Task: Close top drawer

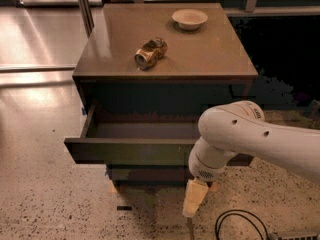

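The top drawer of the brown cabinet stands partly pulled out. Its dark flat front faces me and a strip of its grey inside shows. My white arm crosses in front of the drawer's right part and hides that end of the front. My gripper hangs as a cream piece below the arm, just in front of and below the drawer front, near the floor. A lower dark drawer front shows under the top drawer.
A crushed gold can lies on the cabinet top, and a small white bowl stands at its back right. A black cable loops on the speckled floor at the lower right. A metal post stands behind the cabinet's left.
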`<state>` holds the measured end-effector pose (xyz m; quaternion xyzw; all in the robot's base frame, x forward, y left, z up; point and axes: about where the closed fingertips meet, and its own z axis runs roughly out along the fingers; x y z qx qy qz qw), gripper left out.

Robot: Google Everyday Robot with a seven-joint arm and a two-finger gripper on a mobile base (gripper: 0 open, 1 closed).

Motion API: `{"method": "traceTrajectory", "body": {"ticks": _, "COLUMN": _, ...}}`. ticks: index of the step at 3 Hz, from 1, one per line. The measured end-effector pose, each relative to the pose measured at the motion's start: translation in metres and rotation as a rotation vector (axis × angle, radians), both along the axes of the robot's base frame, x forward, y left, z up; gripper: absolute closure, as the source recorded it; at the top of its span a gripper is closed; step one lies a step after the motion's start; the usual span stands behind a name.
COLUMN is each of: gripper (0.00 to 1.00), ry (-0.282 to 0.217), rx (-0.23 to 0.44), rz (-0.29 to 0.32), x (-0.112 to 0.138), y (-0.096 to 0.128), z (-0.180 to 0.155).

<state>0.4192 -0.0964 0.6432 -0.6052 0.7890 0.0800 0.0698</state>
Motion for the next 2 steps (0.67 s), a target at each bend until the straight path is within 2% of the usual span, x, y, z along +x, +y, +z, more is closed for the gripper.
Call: {"method": "traceTrajectory", "body": {"ticks": 2, "gripper": 0.0, "ry": -0.041, "rx": 0.01, "rz": 0.001, "x": 0.0258, "y": 0.0049, "z": 0.0002}}
